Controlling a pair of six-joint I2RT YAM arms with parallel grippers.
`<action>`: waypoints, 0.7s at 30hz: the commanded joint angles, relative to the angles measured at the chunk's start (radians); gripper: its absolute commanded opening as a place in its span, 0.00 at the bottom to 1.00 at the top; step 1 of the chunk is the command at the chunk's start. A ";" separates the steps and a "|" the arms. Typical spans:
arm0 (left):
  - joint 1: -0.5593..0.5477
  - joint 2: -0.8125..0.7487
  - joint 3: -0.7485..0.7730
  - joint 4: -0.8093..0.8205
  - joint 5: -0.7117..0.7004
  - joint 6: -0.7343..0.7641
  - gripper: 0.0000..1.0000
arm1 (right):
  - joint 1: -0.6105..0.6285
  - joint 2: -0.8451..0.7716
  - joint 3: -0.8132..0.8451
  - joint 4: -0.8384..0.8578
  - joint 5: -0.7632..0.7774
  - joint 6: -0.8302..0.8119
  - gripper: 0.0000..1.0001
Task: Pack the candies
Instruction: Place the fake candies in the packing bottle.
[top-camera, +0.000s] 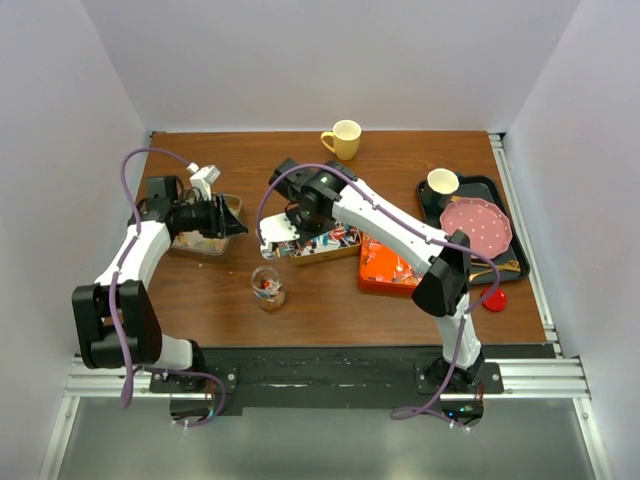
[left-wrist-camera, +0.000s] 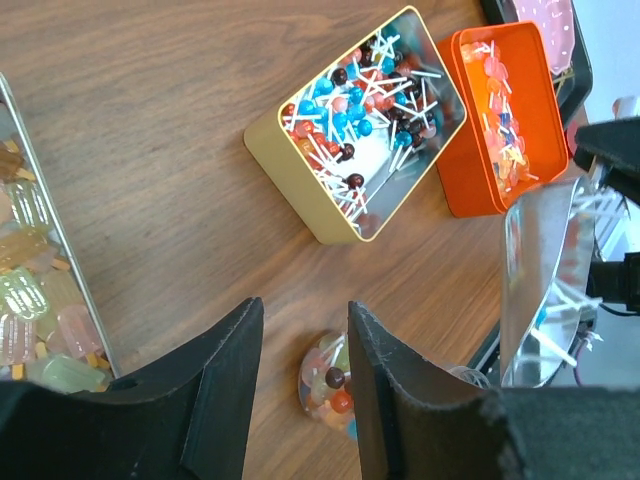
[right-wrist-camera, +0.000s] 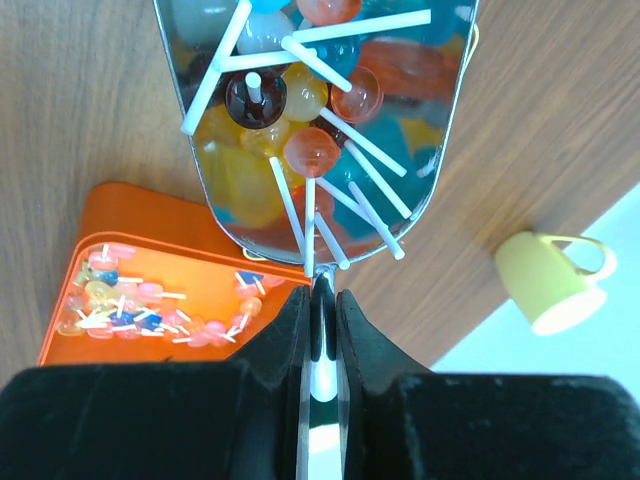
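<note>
Scoop (right-wrist-camera: 195, 30) in right gripper (right-wrist-camera: 322, 295) (clamped tight), left arm (top-camera: 140, 255) bent.

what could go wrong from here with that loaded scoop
1. The right gripper pinches the metal scoop by a thin handle, jaws shut; its heaped lollipops, sticks poking over the rim, could spill onto the table if it tilts.
2. The glass jar looks small, so long sticks may miss it or tip it.
3. The left gripper, jaws open, sits close to the scoop; the arms could bump.
</note>
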 joint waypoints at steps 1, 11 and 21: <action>0.014 -0.055 -0.017 0.055 -0.005 -0.018 0.45 | 0.056 -0.008 0.036 -0.166 0.108 -0.008 0.00; 0.028 -0.081 -0.030 0.059 -0.029 -0.030 0.47 | 0.125 0.041 0.074 -0.237 0.266 -0.015 0.00; 0.034 -0.094 -0.050 0.078 -0.034 -0.050 0.48 | 0.175 0.011 -0.003 -0.224 0.355 -0.048 0.00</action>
